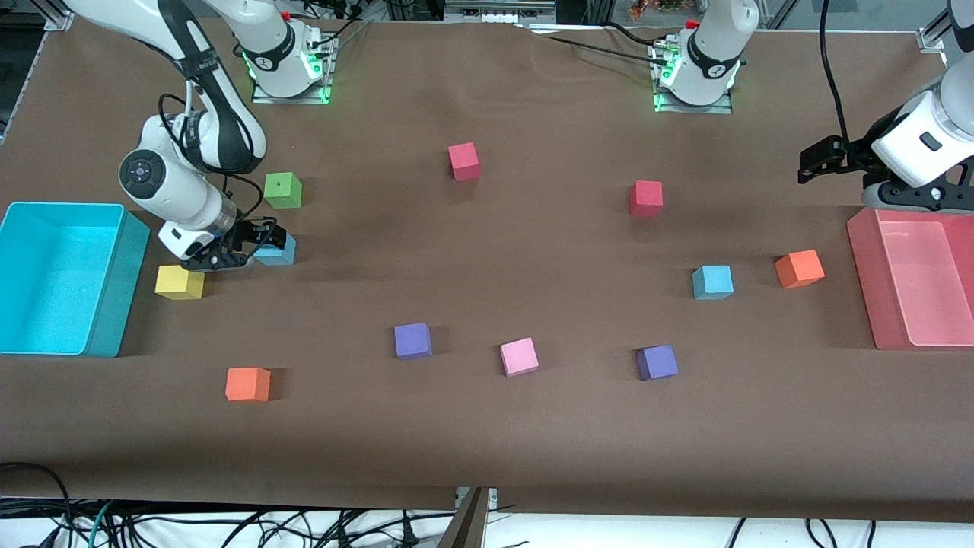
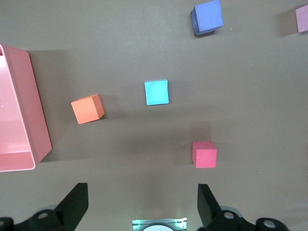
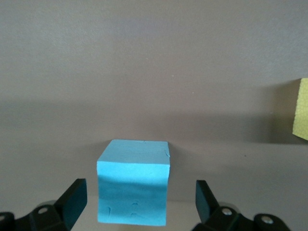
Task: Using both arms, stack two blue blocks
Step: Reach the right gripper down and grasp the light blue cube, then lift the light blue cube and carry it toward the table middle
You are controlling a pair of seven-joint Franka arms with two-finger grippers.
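Front view: a brown cloth covers the table (image 1: 487, 441); the right tool (image 1: 242, 251) sits wide at one blue block (image 1: 278, 250) near the right arm's end; the other blue block (image 1: 712, 281) lies toward the left arm's end; cables hang along the near edge. Left wrist view: the left tool (image 2: 142, 204) hangs wide over the table, that block (image 2: 157, 92) well apart. Right wrist view: fingers (image 3: 72, 202) flank the block (image 3: 134, 187) without touching.

My front camera looked down across the whole bench (image 1: 487, 426) toward the bases, while each wrist camera saw a blue block (image 3: 134, 182) it shared with that view.
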